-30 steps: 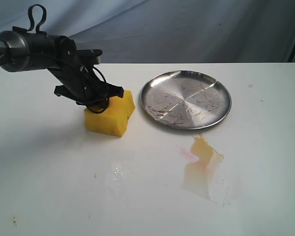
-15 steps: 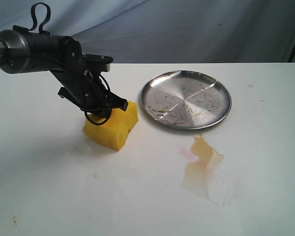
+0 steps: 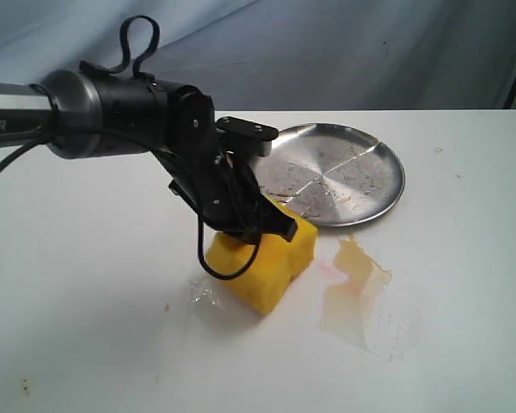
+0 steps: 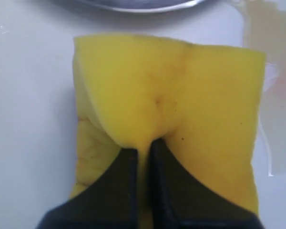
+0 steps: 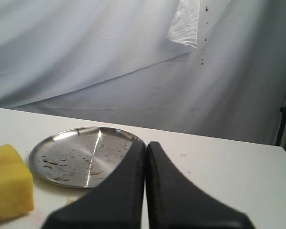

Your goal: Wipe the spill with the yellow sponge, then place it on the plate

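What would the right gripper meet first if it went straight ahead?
Hard to say: the shut right gripper lines up with the plate's edge in its wrist view, but depth is unclear, so it might meet the plate or pass above it.

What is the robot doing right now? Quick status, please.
Left gripper shut on yellow sponge; right gripper shut, empty. Sponge just short of the spill, not yet wiped. Nothing between them; plate has no sponge on it.
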Robot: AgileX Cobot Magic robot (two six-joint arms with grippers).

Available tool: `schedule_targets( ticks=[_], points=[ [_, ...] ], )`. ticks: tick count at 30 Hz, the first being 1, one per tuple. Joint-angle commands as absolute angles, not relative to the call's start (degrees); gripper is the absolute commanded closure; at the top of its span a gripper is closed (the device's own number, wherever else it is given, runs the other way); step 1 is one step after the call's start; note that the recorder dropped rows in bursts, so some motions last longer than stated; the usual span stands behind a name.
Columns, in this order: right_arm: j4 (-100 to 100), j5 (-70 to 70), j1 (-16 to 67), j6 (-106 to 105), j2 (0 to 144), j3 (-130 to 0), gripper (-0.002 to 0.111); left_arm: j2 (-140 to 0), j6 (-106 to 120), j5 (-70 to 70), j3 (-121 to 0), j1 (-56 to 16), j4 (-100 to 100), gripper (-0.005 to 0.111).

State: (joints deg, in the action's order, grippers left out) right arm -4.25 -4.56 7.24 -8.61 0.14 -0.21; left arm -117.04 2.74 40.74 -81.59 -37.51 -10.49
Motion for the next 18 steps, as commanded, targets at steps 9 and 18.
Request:
schedule_targets(
  ticks=[9,18],
  points=[
    [-3.9,-4.4,6.8,-8.6,0.0,0.0,0.108,-121.1,3.2,38.1,-84.0,-42.6,-16.2,0.107],
    [-3.9,-4.4,6.8,-8.6,0.0,0.0,0.108,-123.7,3.1,39.9,-90.2,-43.5,-16.2,0.107]
  ],
)
